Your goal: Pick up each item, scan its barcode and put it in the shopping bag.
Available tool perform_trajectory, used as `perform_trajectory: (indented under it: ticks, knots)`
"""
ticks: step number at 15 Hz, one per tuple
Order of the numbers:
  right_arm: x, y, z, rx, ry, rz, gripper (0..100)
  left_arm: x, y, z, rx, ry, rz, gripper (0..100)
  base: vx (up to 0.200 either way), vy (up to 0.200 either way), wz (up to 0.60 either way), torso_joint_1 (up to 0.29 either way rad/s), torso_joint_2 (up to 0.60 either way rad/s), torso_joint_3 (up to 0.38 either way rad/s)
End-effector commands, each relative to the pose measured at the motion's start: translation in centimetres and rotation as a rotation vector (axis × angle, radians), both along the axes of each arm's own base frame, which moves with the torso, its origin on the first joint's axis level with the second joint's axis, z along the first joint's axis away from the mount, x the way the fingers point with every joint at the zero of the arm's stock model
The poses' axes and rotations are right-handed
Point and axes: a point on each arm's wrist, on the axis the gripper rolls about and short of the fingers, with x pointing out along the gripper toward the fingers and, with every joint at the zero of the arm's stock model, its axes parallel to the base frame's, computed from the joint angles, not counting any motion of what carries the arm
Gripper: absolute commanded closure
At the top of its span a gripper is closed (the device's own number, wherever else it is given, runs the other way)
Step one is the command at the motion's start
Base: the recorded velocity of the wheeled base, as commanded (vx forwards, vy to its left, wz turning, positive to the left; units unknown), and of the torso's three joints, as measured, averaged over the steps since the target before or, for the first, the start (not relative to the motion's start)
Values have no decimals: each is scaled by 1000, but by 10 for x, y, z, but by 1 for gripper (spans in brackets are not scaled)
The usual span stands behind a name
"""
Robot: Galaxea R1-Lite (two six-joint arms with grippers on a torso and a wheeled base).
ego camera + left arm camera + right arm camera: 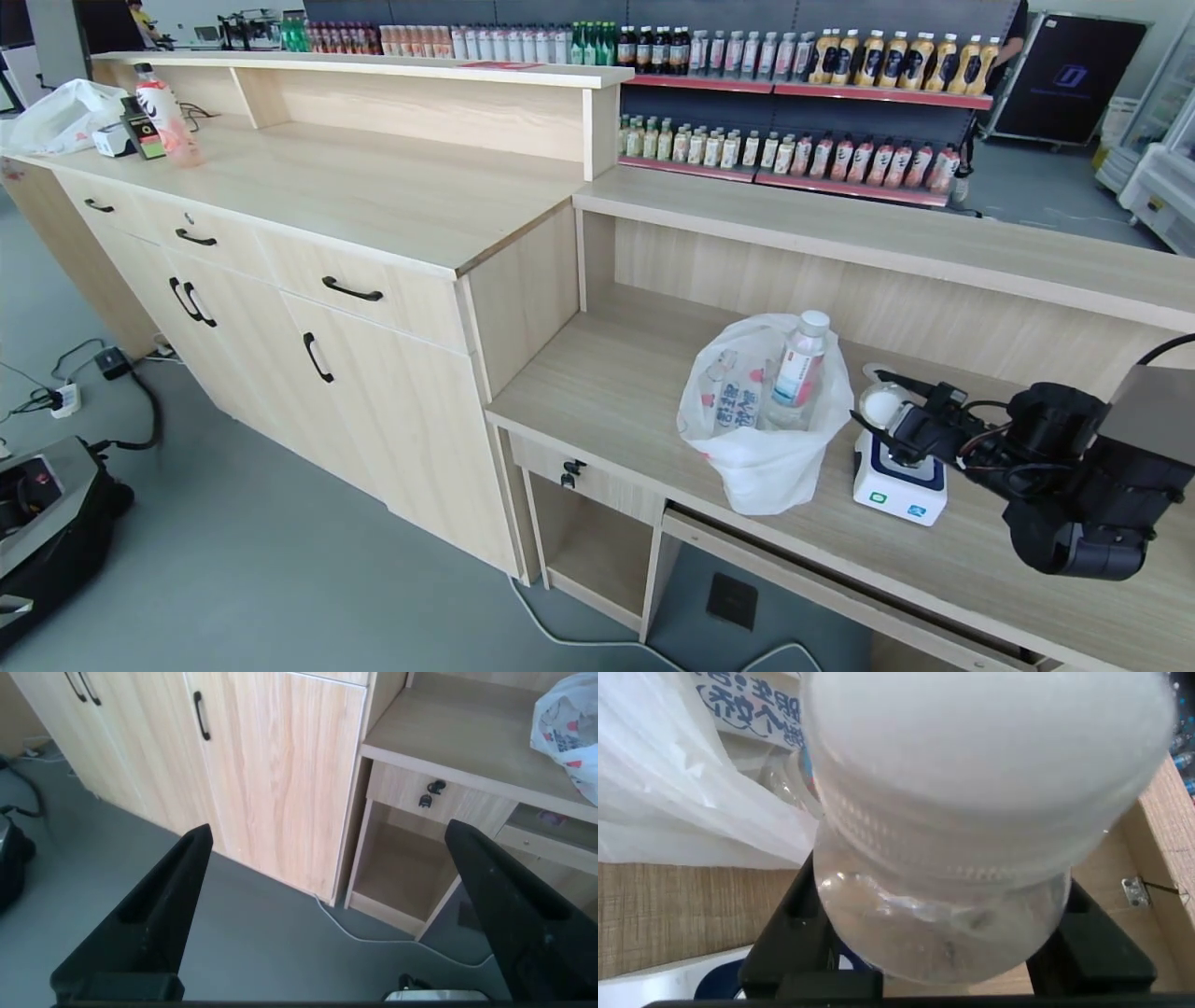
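On the far left, a pink bottle [163,112] was seen standing on the raised counter [373,196], well apart from the work. The left gripper [327,833] was held above desk height out in front of the furniture, its fingers spread wide and holding nothing. On the lower desk [607,373] the shopping bag [756,457] was found upright, with one clear bottle [800,369] standing inside. Just to its right, a second bottle [952,859] was pinched between the fingers of the right gripper [885,411] above the scanner [901,485].

A slip was judged the main risk: the smooth, round plastic could be turned or lost if the grip were loosened in transfer. The thin bag's mouth could be snagged, or the bag toppled, were the bottle carried in too low. The standing bottle could be knocked over as well. Whether the barcode was faced toward the scanner could not be told, so a missed scan was possible.
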Motion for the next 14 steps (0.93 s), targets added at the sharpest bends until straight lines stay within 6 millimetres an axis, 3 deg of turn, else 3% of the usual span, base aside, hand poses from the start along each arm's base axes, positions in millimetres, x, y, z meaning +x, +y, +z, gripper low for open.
perform_trajectory:
  ticks: [1,14]
  knots:
    - [0,2,2,-1,-4,5,100,0,0,0,-1,-1,0,0,0,0,0,0,0,0]
    - [-7,1,17,-33,-44,8,100,0,0,0,1,-1,0,0,0,0,0,0,0,0]
